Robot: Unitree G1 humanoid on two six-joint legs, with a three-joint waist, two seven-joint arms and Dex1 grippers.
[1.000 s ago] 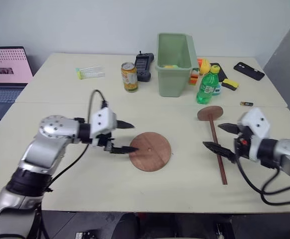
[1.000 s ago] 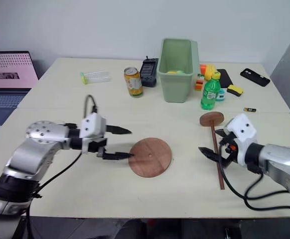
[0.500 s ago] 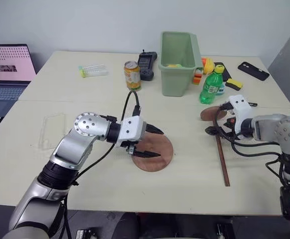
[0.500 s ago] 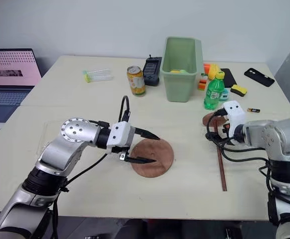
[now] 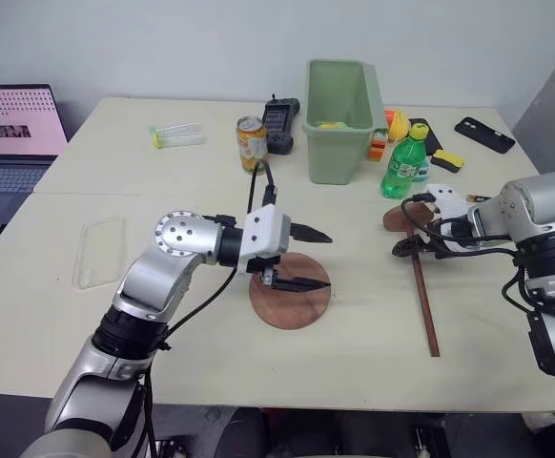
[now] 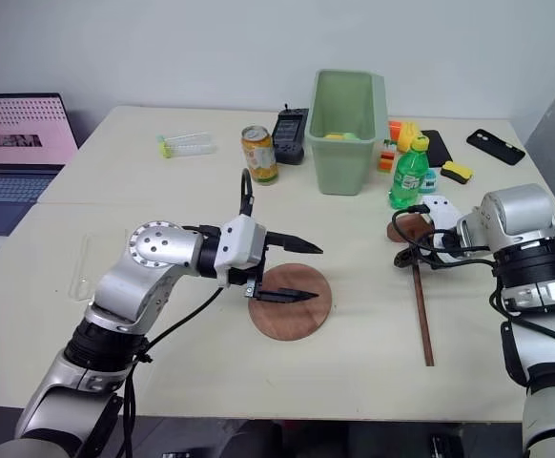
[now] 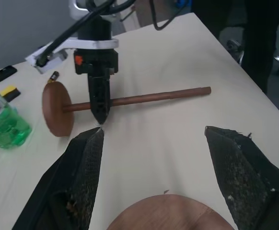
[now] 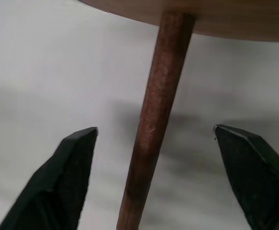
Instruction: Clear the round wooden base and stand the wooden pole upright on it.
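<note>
The round wooden base (image 5: 279, 310) lies flat at the table's middle, with nothing resting on it. My left gripper (image 5: 327, 260) hovers over its far right part, pointing right, open and empty. The wooden pole (image 5: 421, 291) lies on the table to the right, its small disc (image 5: 398, 218) at the far end. My right gripper (image 8: 155, 128) points down at the pole just below that disc. It is open, with one finger on each side of the rod and a gap on both sides. The left wrist view shows the right gripper (image 7: 98, 103) standing over the pole (image 7: 154, 97).
A clear phone case (image 5: 99, 251) lies left of the left arm. At the back stand a green bin (image 5: 339, 105), a green bottle (image 5: 406, 162), a drink can (image 5: 251, 145), a black handset (image 5: 279, 124) and a black phone (image 5: 485, 135). A laptop (image 5: 10, 134) sits far left.
The camera has shifted. My left gripper moved right, over the base. My right gripper swung in, tipped downward onto the pole near its disc, and its fingers narrowed around the rod.
</note>
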